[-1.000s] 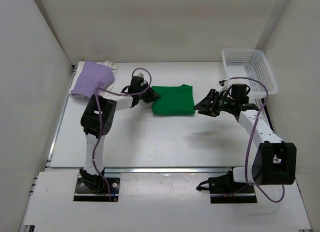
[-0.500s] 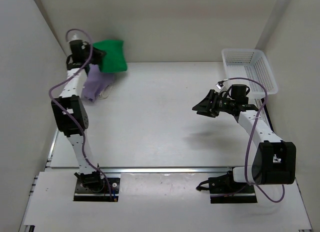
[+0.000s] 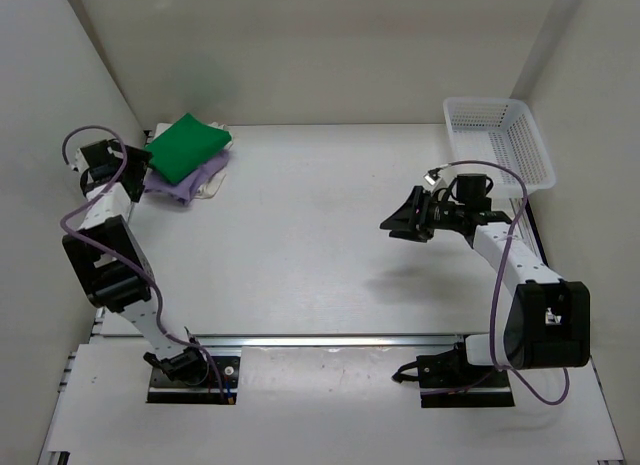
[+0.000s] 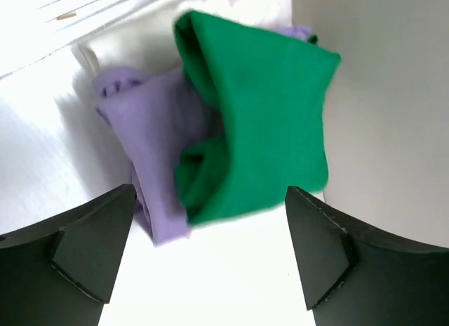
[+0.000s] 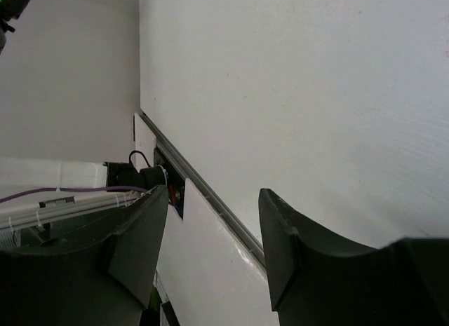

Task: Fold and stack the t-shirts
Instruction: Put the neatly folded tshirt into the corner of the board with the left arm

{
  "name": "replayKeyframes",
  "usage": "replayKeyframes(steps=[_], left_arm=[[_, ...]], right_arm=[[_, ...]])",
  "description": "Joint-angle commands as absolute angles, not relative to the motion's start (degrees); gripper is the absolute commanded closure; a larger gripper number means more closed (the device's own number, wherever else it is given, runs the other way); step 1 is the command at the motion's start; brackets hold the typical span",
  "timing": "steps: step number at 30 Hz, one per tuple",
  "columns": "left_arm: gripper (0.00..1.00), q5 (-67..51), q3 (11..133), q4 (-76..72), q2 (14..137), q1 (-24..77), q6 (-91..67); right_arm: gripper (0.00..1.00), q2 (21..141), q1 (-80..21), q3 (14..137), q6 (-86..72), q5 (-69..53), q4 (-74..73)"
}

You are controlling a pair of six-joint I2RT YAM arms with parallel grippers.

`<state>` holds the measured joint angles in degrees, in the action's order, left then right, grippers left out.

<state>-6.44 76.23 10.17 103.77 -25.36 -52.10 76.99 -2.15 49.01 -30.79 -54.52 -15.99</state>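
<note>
Three white walls (image 3: 320, 55) around white table (image 3: 300, 255)

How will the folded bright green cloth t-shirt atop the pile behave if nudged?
Probably floppy: the green t-shirt shows soft rolled folds, so it would likely bunch rather than slide whole. It lies skewed over the lavender cloth t-shirt, so a push may drag both.

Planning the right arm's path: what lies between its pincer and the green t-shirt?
Only bare table between the right pincer and the green t-shirt, per the top view.
</note>
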Motion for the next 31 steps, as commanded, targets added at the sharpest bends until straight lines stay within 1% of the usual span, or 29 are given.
replayKeyframes(steps=[1, 3, 4, 5, 7, 8, 9, 10, 11, 12, 14, 18, 22, 26, 31], left_arm=[[0.02, -4.4, 72.3, 10.1, 95.6, -24.3, -53.6], [0.01, -5.1, 69.0, 10.2, 92.6, -25.1, -54.7], [0.01, -4.6, 67.2, 10.9, 90.4, -25.1, -54.6], [0.02, -4.2, 66.5, 12.5, 88.2, -25.2, -54.5], [0.01, -4.0, 63.3, 14.8, 84.6, -25.0, -54.1], [0.02, -3.8, 61.9, 16.3, 82.0, -23.6, -53.1], [0.02, -3.5, 61.4, 18.3, 81.3, -21.8, -52.2], [0.01, -3.3, 60.4, 20.0, 79.6, -20.7, -51.5], [0.01, -3.3, 60.5, 21.4, 78.3, -17.8, -50.1], [0.01, -2.6, 60.5, 23.9, 77.7, -14.5, -48.6], [0.01, -3.6, 60.9, 28.0, 77.7, -10.2, -46.7], [0.01, -10.7, 57.0, 31.3, 75.2, -5.6, -44.4], [0.01, -18.5, 51.5, 29.9, 69.1, -5.4, -44.5], [0.01, -26.4, 48.0, 27.8, 65.8, -4.5, -44.1], [0.02, -27.0, 44.9, 27.2, 62.8, -4.9, -42.8]], right_arm=[[0.48, 74.4, -2.5, 48.3, -28.4, -55.8, -17.9], [0.46, 73.7, -3.1, 47.5, -27.7, -54.4, -18.9], [0.41, 73.1, -3.7, 47.3, -27.3, -53.0, -19.5], [0.38, 72.9, -4.6, 46.7, -26.6, -51.8, -20.6], [0.36, 72.4, -5.5, 45.4, -25.8, -49.8, -22.0], [0.26, 71.7, -6.1, 44.3, -25.3, -49.2, -21.5], [0.25, 71.3, -6.8, 43.9, -25.5, -48.7, -22.1], [0.11, 71.3, -7.7, 43.4, -25.4, -47.6, -22.3], [0.04, 70.9, -8.2, 43.4, -25.6, -46.4, -22.6], [0.02, 70.5, -9.3, 43.2, -25.8, -44.7, -22.8], [0.00, 70.0, -11.5, 43.1, -26.2, -43.1, -23.6], [0.01, 67.9, -15.9, 42.6, -27.3, -42.4, -22.2], [0.00, 62.6, -15.5, 41.7, -28.2, -40.5, -21.0], [0.01, 62.0, -15.5, 42.5, -26.7, -39.3, -24.6], [0.00, 60.5, -16.7, 42.4, -27.2, -38.0, -24.9]])
